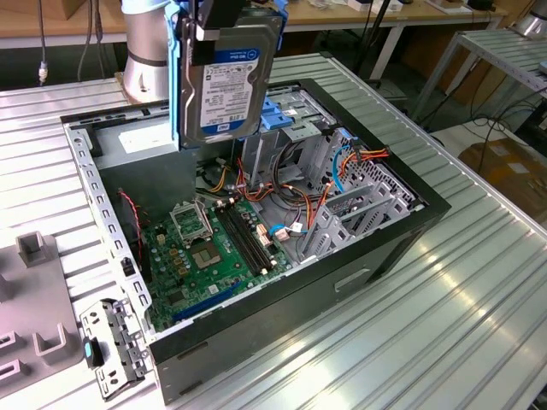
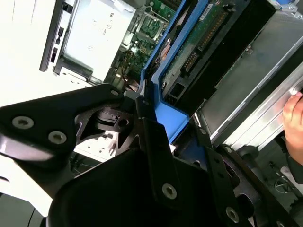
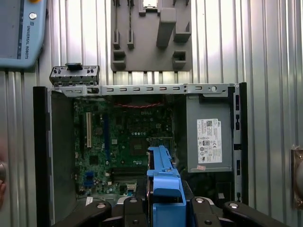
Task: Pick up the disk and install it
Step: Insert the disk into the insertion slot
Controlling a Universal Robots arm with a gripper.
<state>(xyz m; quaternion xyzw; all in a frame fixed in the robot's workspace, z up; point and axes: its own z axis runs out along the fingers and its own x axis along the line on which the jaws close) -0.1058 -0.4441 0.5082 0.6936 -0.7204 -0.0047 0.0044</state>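
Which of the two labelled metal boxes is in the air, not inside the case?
The disk, with blue rails, held by the gripper above the case; the power supply sits inside.

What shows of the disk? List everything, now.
The disk is a flat silver-metal drive with a white and blue label and light-blue plastic side rails. The second wrist view shows its green circuit-board underside. It hangs upright above the open computer case, clamped at its top end by the gripper.
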